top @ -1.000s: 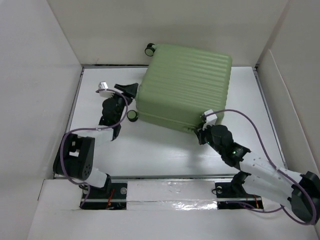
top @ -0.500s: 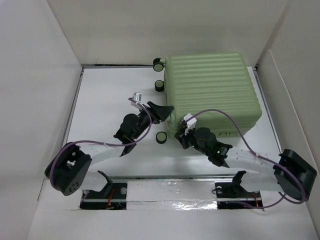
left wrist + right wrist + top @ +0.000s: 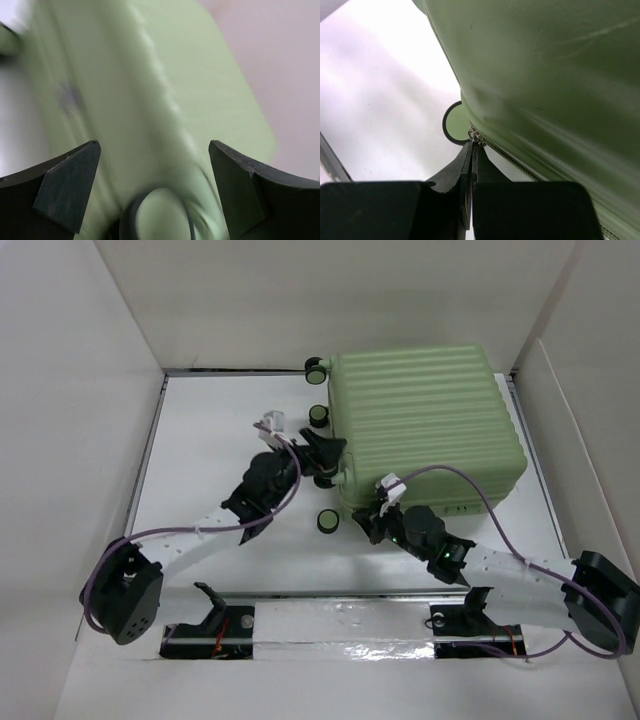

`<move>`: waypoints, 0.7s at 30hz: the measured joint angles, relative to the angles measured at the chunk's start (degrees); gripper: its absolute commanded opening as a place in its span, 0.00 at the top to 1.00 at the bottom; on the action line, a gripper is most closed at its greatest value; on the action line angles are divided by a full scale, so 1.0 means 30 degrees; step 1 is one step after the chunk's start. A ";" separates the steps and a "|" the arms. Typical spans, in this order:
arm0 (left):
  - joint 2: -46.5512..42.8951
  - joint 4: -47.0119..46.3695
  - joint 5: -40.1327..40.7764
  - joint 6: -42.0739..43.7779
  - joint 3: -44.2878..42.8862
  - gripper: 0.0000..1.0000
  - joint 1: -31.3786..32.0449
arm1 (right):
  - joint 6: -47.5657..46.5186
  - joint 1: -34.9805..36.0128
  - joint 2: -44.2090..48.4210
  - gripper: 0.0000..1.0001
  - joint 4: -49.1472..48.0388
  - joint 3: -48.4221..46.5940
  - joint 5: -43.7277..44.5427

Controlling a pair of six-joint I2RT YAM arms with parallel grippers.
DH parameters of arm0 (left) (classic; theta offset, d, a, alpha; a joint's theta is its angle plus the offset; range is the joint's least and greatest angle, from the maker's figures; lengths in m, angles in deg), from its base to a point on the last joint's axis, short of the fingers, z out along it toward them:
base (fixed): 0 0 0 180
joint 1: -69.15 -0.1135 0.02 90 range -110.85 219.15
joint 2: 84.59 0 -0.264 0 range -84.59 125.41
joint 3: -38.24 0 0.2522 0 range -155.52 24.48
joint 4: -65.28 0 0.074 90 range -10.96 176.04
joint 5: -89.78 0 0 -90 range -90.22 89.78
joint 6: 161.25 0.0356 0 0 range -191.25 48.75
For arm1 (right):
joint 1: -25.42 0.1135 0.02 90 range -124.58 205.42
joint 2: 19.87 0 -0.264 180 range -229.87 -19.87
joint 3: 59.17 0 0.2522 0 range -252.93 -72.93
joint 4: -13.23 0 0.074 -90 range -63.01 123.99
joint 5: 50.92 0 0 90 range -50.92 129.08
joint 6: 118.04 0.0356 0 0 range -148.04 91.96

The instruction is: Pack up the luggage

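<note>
Beside luggage [image 3: 425, 425], left end effector [image 3: 323, 458] newly wide, right end effector [image 3: 368, 526] pressed together.

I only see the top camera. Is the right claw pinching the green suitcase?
Observer: The right gripper is shut, with its tips right at the zipper of the luggage. I can't tell if it is pinching anything.
Operator: What about the left claw?
Observer: The left gripper is wide open. A blurry wheel sits between its fingers, not clamped.
</note>
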 measured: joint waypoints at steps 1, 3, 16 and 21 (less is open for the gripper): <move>0.0124 0.0321 -0.0153 0.0138 -0.0393 0.10 -0.0852 | 0.0022 0.0007 0.0379 1.00 0.0474 0.0036 -0.0007; 0.0678 0.0882 -0.0299 0.0168 -0.1494 0.09 -0.3147 | 0.0029 0.0044 0.0845 1.00 0.1151 0.0044 -0.0015; 1.1431 0.4197 -0.7366 0.1690 -1.4302 0.17 -0.9063 | 0.0102 0.0080 0.1195 1.00 0.1581 0.0117 -0.0073; 1.3231 0.6251 -0.9092 0.3067 -1.6648 0.21 -0.9027 | 0.0095 0.0080 0.1195 1.00 0.1588 0.0117 -0.0066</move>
